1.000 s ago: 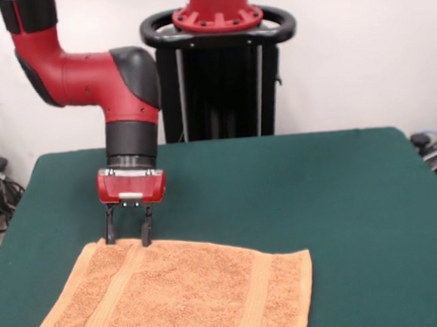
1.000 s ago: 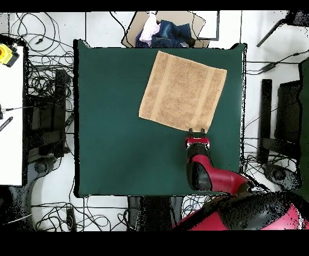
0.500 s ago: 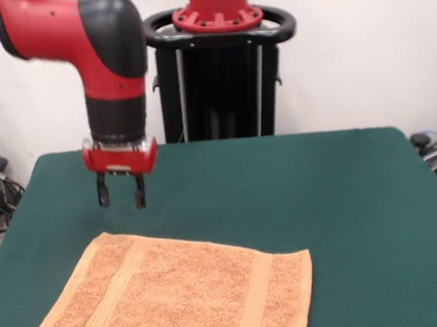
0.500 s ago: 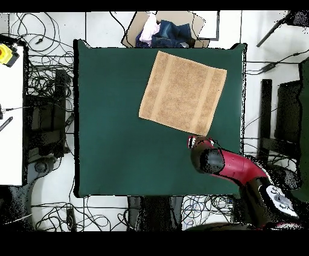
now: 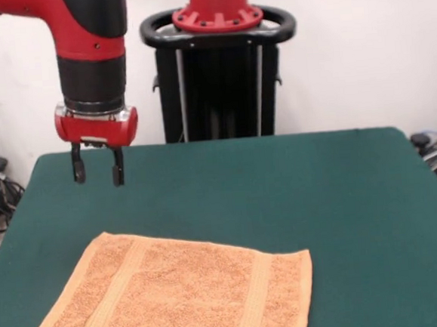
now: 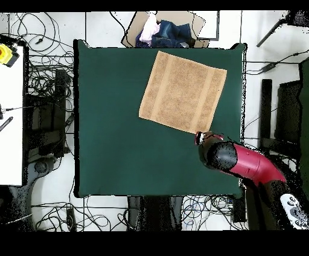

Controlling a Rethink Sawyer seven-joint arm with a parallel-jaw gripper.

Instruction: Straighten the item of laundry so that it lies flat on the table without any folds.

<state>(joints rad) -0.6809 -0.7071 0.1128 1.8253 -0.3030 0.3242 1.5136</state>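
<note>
Because the green tabletop (image 5: 342, 199) already carries the orange towel (image 5: 176, 299) flat near one edge, the raised, empty tool (image 5: 96, 171), prongs spread, could rumple it if lowered onto its corner again.

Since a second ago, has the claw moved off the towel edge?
Yes. In the front view the open claw has risen and shifted slightly left, clear of the flat orange-tan terry-cloth towel, which stayed put on the dark green table.
</note>
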